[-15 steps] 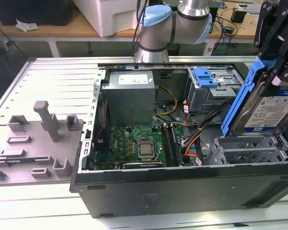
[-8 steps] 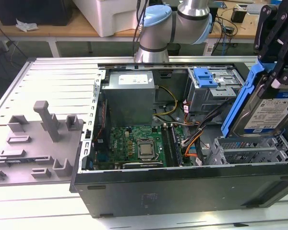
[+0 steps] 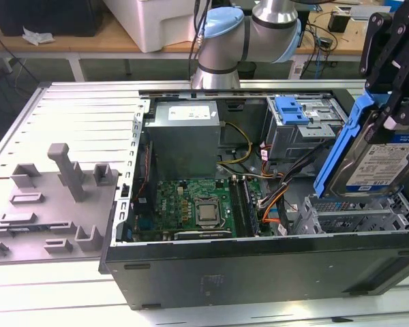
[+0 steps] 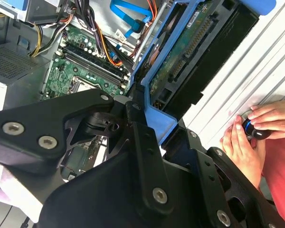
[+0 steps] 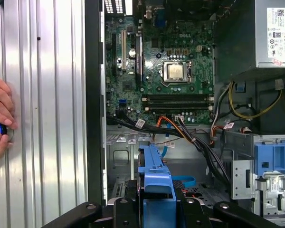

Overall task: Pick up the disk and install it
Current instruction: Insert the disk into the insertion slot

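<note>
The disk (image 3: 385, 170), silver with a white-and-blue label and a blue carrier frame, hangs tilted on edge above the grey drive cage (image 3: 354, 219) at the exterior view's right. My black gripper (image 3: 395, 109) is shut on its upper part. In the second wrist view the fingers (image 4: 137, 137) clamp the blue frame, and the disk's (image 4: 187, 54) green circuit side faces the camera. In the first wrist view the disk's blue frame edge (image 5: 156, 173) sticks out from the gripper (image 5: 156, 209) over the open bay of the case.
The open computer case (image 3: 259, 262) holds a motherboard (image 3: 198, 208), a power supply (image 3: 184, 136), cable bundles (image 5: 199, 142) and a second cage with a blue bracket (image 3: 291, 109). A grey fixture block (image 3: 61, 197) stands at the exterior view's left. A person's hands (image 4: 249, 130) rest on the table beside the case.
</note>
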Tool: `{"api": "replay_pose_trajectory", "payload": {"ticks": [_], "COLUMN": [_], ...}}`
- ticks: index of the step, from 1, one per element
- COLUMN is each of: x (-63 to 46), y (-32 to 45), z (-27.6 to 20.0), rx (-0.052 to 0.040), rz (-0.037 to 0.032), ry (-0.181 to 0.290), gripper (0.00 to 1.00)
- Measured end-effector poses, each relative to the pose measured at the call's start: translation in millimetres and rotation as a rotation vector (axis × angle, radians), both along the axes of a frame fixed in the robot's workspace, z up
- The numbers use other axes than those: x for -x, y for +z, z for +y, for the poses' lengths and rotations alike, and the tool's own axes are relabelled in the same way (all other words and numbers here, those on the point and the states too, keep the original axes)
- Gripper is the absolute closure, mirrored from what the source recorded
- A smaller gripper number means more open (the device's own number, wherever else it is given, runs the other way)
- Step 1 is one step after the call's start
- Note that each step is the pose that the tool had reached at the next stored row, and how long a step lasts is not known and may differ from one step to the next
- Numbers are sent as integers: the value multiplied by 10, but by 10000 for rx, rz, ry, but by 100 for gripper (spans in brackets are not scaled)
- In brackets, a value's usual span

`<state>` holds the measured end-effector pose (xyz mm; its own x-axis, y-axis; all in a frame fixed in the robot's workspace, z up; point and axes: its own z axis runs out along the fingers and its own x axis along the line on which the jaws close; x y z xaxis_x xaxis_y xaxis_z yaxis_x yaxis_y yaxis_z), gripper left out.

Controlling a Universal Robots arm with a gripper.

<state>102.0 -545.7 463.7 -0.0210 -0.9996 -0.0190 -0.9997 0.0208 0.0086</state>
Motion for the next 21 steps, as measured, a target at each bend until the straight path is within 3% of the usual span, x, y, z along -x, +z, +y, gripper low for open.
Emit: {"api": "replay_pose_trajectory", "payload": {"ticks": [21], "x": [0], "y": [-48], "z": [0], "rx": [-1], "rz": [0], "ry": [1], "gripper": [63]}}
